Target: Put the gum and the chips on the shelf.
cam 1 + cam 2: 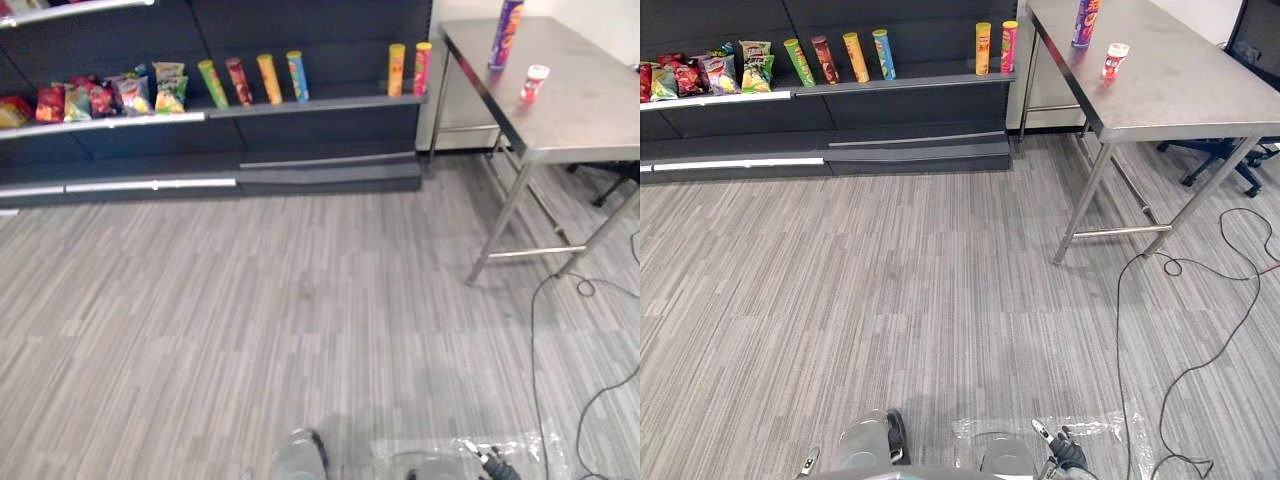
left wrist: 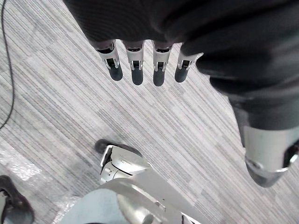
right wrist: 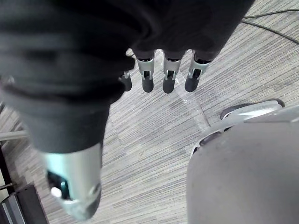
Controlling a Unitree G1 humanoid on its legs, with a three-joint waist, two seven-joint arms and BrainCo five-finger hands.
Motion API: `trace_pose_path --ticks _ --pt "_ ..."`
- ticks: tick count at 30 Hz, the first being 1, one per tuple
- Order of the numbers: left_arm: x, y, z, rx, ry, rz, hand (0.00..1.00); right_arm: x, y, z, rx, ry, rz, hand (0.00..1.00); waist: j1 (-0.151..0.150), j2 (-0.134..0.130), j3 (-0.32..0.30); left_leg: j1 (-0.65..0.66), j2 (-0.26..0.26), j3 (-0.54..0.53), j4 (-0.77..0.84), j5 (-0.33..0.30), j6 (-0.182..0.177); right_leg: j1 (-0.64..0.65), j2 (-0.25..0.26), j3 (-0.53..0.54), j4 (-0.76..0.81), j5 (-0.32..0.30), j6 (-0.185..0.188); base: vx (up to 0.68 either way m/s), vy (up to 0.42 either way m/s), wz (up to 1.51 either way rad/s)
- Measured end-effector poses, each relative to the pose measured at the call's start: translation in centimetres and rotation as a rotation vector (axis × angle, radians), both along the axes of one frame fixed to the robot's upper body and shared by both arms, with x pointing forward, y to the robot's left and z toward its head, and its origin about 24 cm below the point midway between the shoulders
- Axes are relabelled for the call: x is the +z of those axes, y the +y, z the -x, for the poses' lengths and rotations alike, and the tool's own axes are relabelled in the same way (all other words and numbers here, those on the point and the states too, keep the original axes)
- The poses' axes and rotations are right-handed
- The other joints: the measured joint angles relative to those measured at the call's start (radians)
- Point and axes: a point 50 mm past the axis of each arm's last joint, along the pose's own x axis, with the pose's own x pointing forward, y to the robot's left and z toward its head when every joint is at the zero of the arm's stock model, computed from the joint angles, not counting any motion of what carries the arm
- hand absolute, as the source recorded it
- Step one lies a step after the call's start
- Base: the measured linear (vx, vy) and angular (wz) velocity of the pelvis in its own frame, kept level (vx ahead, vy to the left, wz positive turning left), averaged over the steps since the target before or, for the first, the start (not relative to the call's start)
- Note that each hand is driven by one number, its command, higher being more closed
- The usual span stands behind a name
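Task at zero, by my read. Left hand [image 2: 137,70] hangs low over the floor [image 1: 300,300], fingers straight, nothing in it. Right hand [image 3: 169,74] is the same, relaxed and empty. Chips can [image 1: 506,32] stands upright on the counter [image 1: 590,115], well ahead of the right hand and off to its right. Gum bottle [image 1: 535,82] sits near the can on the side closer to me, not touching it. Neither is grasped. Shelf [image 1: 320,104] is well ahead of the left hand; its ledge carries tubes [image 1: 269,78] and snack bags [image 1: 110,95], with a free gap between tubes. Left to do: reach the counter, grasp both, carry them over, place them.
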Motion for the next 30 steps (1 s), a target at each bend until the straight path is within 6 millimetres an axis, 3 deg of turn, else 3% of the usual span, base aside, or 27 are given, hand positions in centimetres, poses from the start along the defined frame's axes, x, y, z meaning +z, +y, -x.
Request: trace_pose_path --ticks 2,3,4,5,8,11,13,14,15,16,17,18,19,20,21,22,24,26,27,29,30 --pt "-0.1 -0.1 0.6 0.003 0.014 0.006 0.0 0.0 -0.3 0.2 -0.003 0.005 0.004 0.0 0.011 0.01 -0.003 0.005 0.009 -0.039 -0.083 0.018 -0.006 0.011 -0.004 0.042 0.011 -0.024 0.033 0.35 0.453 -0.62" --pt "-0.1 -0.1 0.9 0.002 0.021 0.014 0.0 -0.1 -0.1 0.5 -0.014 0.017 -0.006 0.0 0.023 0.005 -0.003 0.022 0.001 -0.046 -0.049 0.084 -0.009 0.034 -0.024 0.082 0.01 -0.04 0.056 0.43 0.572 -0.79" --pt "-0.1 0.2 1.3 0.001 0.029 0.008 0.0 -0.3 0.2 0.7 -0.024 0.025 -0.015 0.0 0.028 0.004 -0.005 0.025 -0.016 -0.041 -0.026 0.067 -0.006 0.045 -0.042 0.098 -0.001 -0.042 0.059 0.49 0.514 -0.47" --pt "0.0 0.9 1.6 -0.018 0.041 -0.009 0.0 -0.5 0.9 1.1 -0.048 0.042 -0.044 0.0 0.015 -0.032 -0.028 0.02 -0.052 -0.025 0.022 0.001 0.006 0.08 -0.068 0.115 -0.06 -0.032 0.056 0.43 0.349 -0.11" --pt "0.1 1.5 0.7 -0.09 0.039 -0.019 0.0 -0.7 1.3 1.6 -0.086 0.06 -0.061 0.0 0.009 -0.052 -0.048 -0.007 -0.099 -0.012 0.128 -0.111 0.023 0.115 -0.111 0.152 -0.115 0.062 0.056 0.38 0.352 0.07" --pt "-0.1 1.4 0.8 -0.153 0.062 0.0 0.0 -0.9 1.0 2.2 -0.118 0.082 -0.057 0.0 0.015 -0.04 -0.093 0.008 -0.144 0.009 0.134 -0.142 0.064 0.116 -0.152 0.151 -0.114 0.168 0.062 0.35 0.296 0.05" --pt "-0.1 1.2 0.6 -0.192 0.061 0.013 0.0 -0.8 0.9 1.9 -0.119 0.07 -0.052 0.0 0.017 -0.032 -0.103 0.053 -0.18 0.012 0.085 -0.144 0.07 0.075 -0.175 0.154 -0.014 0.234 0.064 0.32 0.228 0.06" --pt "-0.1 1.2 0.6 -0.209 0.064 0.017 0.0 -0.7 0.8 1.7 -0.113 0.059 -0.045 0.0 0.018 -0.031 -0.106 0.098 -0.204 0.012 0.036 -0.153 0.084 0.015 -0.197 0.157 0.125 0.285 0.046 0.3 0.196 0.1" --pt "-0.1 1.4 0.6 -0.231 0.067 0.018 0.0 -0.6 0.7 1.5 -0.113 0.046 -0.039 0.0 0.017 -0.041 -0.105 0.145 -0.231 0.012 -0.011 -0.158 0.095 -0.058 -0.235 0.156 0.282 0.37 -0.002 0.29 0.174 0.15" --pt "-0.1 1.4 0.6 -0.239 0.068 0.019 0.0 -0.6 0.7 1.5 -0.115 0.039 -0.035 0.0 0.015 -0.042 -0.105 0.174 -0.246 0.011 -0.032 -0.164 0.106 -0.092 -0.256 0.146 0.351 0.442 -0.025 0.28 0.143 0.19" --pt "-0.1 1.3 0.6 -0.255 0.069 0.022 0.0 -0.4 0.3 1.3 -0.125 0.022 -0.026 0.0 0.007 -0.025 -0.1 0.226 -0.257 0.006 -0.067 -0.176 0.122 -0.151 -0.28 0.139 0.489 0.478 -0.031 0.2 0.087 0.1" --pt "-0.1 1.3 0.6 -0.255 0.068 0.022 0.0 -0.3 0.3 1.0 -0.123 0.008 -0.022 0.0 0.005 -0.025 -0.099 0.248 -0.259 0.006 -0.076 -0.181 0.126 -0.188 -0.28 0.132 0.563 0.429 -0.037 0.26 0.098 0.05" --pt "-0.1 1.3 1.0 -0.253 0.078 0.019 0.0 -0.1 0.3 0.4 -0.11 -0.017 -0.018 0.0 -0.004 -0.026 -0.098 0.291 -0.258 0.007 -0.1 -0.183 0.126 -0.248 -0.275 0.091 0.658 0.314 -0.045 0.21 0.064 -0.02" --pt "-0.1 1.4 1.4 -0.247 0.089 0.017 0.0 -0.1 0.4 0.1 -0.092 -0.03 -0.013 0.0 -0.009 -0.026 -0.097 0.326 -0.256 0.009 -0.126 -0.183 0.125 -0.281 -0.261 0.047 0.676 0.246 -0.041 0.28 0.052 -0.06" --pt "-0.1 1.3 1.4 -0.244 0.094 0.013 0.0 0.0 0.4 -0.1 -0.077 -0.042 -0.007 0.0 -0.011 -0.023 -0.096 0.356 -0.244 0.014 -0.148 -0.182 0.123 -0.309 -0.228 0.0 0.638 0.188 -0.035 0.3 0.004 -0.08" --pt "-0.1 1.2 1.3 -0.238 0.091 0.013 0.0 0.2 0.5 -0.5 -0.068 -0.063 -0.001 0.0 -0.015 -0.015 -0.093 0.39 -0.218 0.02 -0.171 -0.181 0.121 -0.337 -0.162 -0.059 0.506 0.142 -0.029 0.36 -0.05 -0.07" --pt "-0.1 1.0 1.0 -0.223 0.082 0.017 0.0 0.3 0.5 -0.8 -0.067 -0.084 0.006 0.0 -0.02 -0.006 -0.081 0.423 -0.185 0.022 -0.191 -0.183 0.118 -0.361 -0.094 -0.094 0.286 0.148 -0.017 0.33 -0.127 0.02" --pt "-0.2 0.7 0.6 -0.192 0.066 0.024 0.0 0.5 0.4 -1.1 -0.068 -0.109 0.018 0.0 -0.023 0.006 -0.07 0.458 -0.147 0.031 -0.21 -0.207 0.08 -0.37 -0.045 -0.102 0.059 0.208 0.002 0.31 -0.185 0.02" --pt "-0.1 0.8 0.6 -0.165 0.057 0.023 0.0 0.5 0.7 -1.2 -0.068 -0.116 0.013 0.0 -0.021 -0.001 -0.062 0.486 -0.135 0.037 -0.214 -0.233 0.045 -0.37 -0.037 -0.091 -0.067 0.273 0.008 0.32 -0.222 -0.06" --pt "-0.1 0.9 0.7 -0.126 0.053 0.024 0.0 0.6 0.7 -1.3 -0.067 -0.125 0.016 0.0 -0.019 -0.011 -0.058 0.525 -0.129 0.036 -0.197 -0.29 0.011 -0.371 -0.055 -0.057 -0.131 0.309 0.014 0.36 -0.288 0.0" --pt "-0.2 0.6 0.6 -0.107 0.047 0.034 0.0 0.7 0.4 -1.2 -0.065 -0.128 0.024 0.0 -0.021 -0.003 -0.059 0.548 -0.112 0.03 -0.189 -0.322 -0.008 -0.387 -0.064 -0.068 -0.069 0.371 -0.008 0.42 -0.324 0.18"
